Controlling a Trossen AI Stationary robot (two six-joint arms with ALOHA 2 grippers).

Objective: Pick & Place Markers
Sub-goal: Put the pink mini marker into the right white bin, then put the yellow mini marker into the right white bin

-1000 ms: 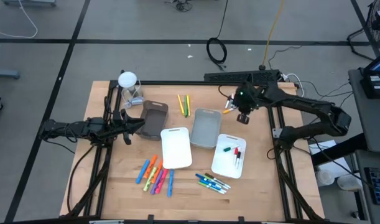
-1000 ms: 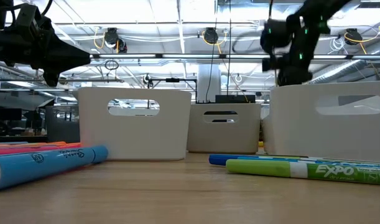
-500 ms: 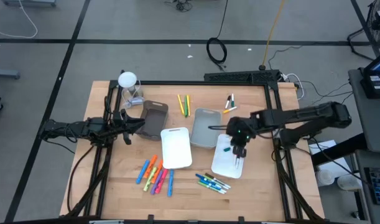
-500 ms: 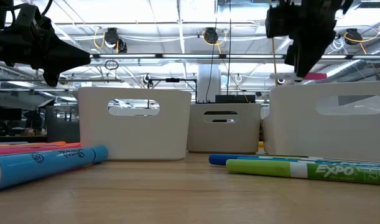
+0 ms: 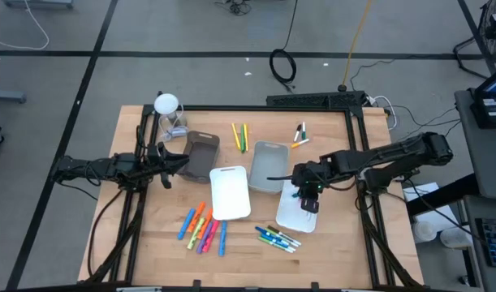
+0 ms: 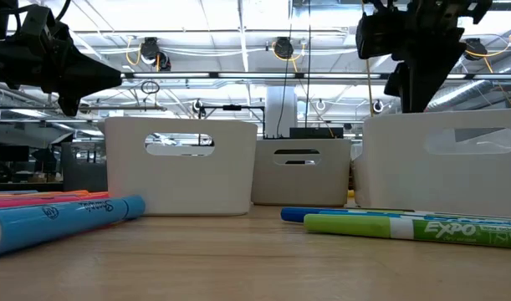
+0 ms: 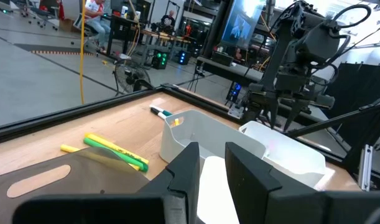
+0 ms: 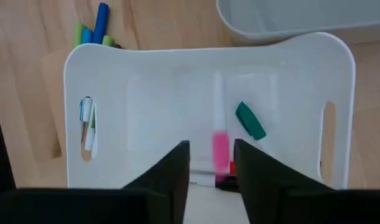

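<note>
Wooden worktop (image 5: 150,235): right gripper (image 8: 211,163), half a second ago carrying a pink-capped white marker (image 8: 220,151), now has fingers parted over the white rectangular tray (image 8: 146,74); marker lies inside, delivered. Left gripper (image 7: 209,163) waits, fingers apart.

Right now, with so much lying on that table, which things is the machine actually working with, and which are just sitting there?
Part of the job:
- right hand, open over the white tray
- pink marker in that tray

Just sitting there:
- marker pile in front
- blue and green markers
- yellow and green markers
- left hand, waiting at the side
- grey tray
- brown tray
</note>
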